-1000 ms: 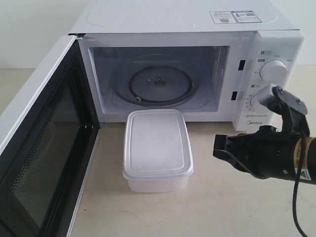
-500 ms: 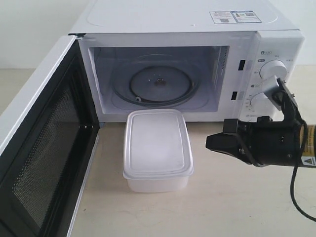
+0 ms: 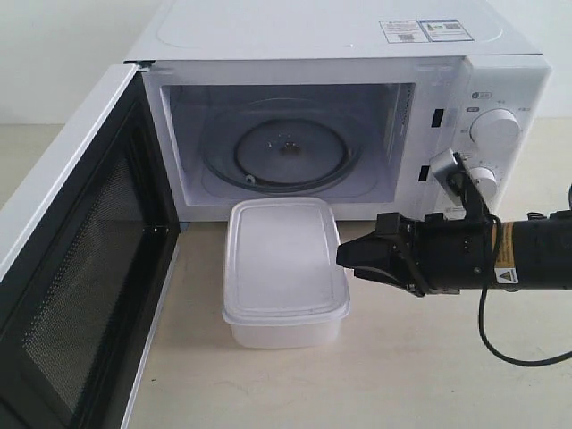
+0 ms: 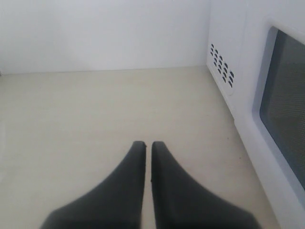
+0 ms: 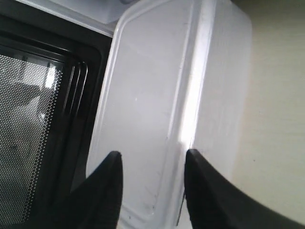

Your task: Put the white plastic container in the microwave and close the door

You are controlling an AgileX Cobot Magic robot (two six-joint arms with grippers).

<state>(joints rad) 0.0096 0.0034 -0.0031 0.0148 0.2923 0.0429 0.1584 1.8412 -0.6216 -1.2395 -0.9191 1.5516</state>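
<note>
Now, exterior view: the right gripper (image 3: 344, 257) has slid left to the white plastic container (image 3: 284, 268), bottom centre, before the open microwave (image 3: 340, 36). Left wrist: left gripper (image 4: 144, 143) closed, empty. Right wrist: jaws have parted astride the container's rim, grasp likely next.

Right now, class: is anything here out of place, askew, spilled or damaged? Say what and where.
Nothing stands out. The white plastic container sits level and closed on the table, before the open microwave; the door is swung wide, and the turntable lies flat inside. No spill or damage shows.
</note>
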